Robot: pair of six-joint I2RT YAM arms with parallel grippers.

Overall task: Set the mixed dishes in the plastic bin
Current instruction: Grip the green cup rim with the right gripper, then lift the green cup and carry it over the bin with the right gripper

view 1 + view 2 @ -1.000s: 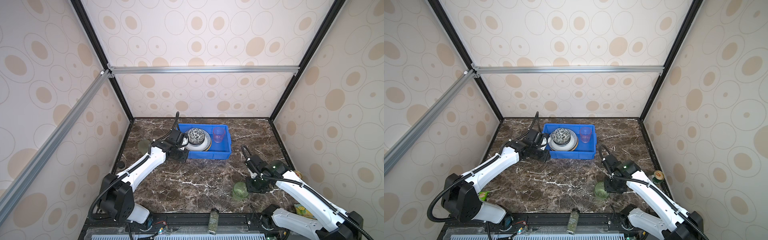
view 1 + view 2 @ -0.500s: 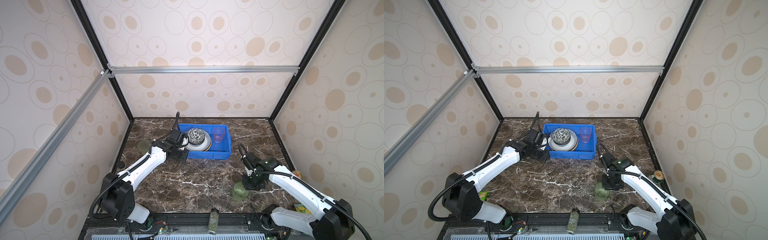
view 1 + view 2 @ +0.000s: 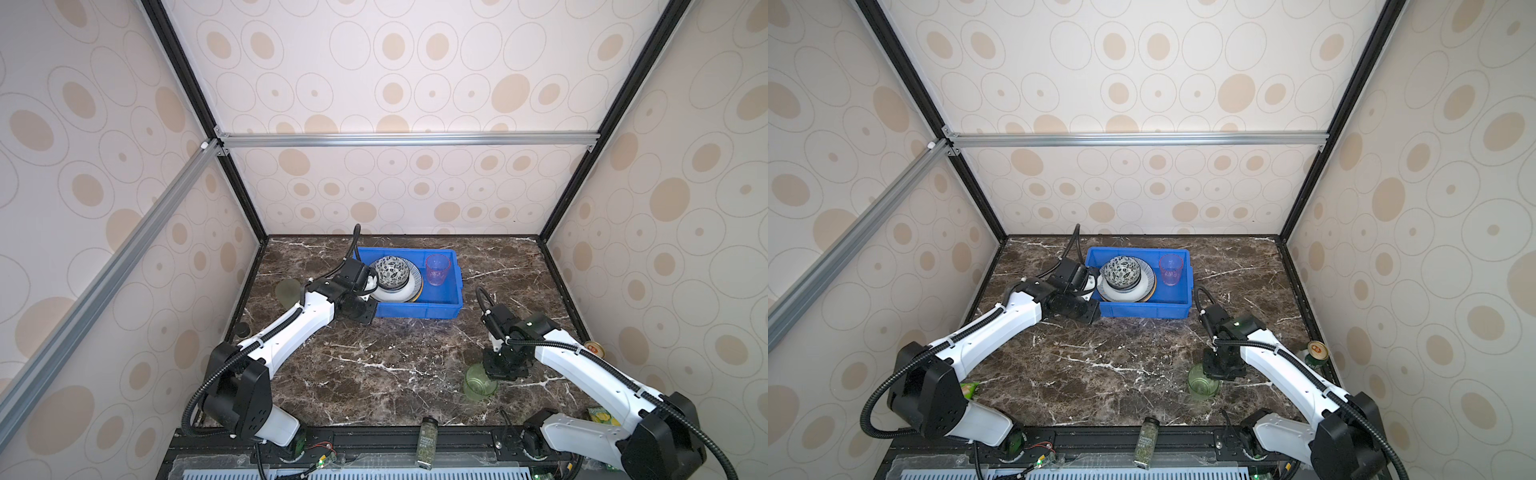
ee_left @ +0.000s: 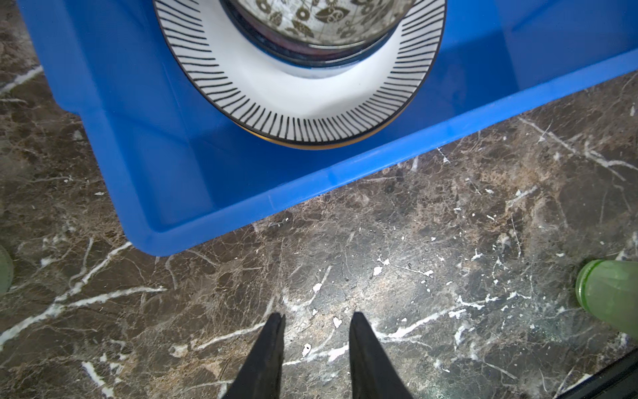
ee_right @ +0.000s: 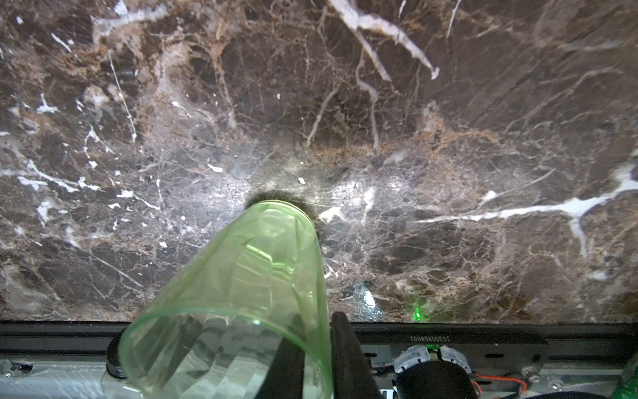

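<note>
Plastic bin (image 3: 415,309): it is set at the back middle of the marble table (image 3: 374,365). Inside it, a striped-rim plate (image 4: 310,100) is stacked on a second plate with a yellow edge. A black-white leaf bowl (image 3: 390,270) is nested on another bowl at the centre of that plate. 1 pink cup (image 3: 437,269) is seen upright in the bin, just beside the plate stack, on the right arm's side.

Left gripper (image 4: 317,316): it is held over bare table just outside the bin's near corner, on the left arm's side. Its 2 fingers are parted and nothing is seen between them, so it is recorded as released.

Right gripper (image 5: 319,331): it is lowered at the green cup (image 5: 241,293), near the table's front edge and well apart from the bin. In the right wrist view 1 finger is seen inside the cup and 1 outside, with the cup wall between them at the rim. It is recorded as closing on the cup. The cup's mouth is turned upward in both top views. Its base is resting on the table.

A spice jar (image 3: 428,442) is noted at the front edge.
</note>
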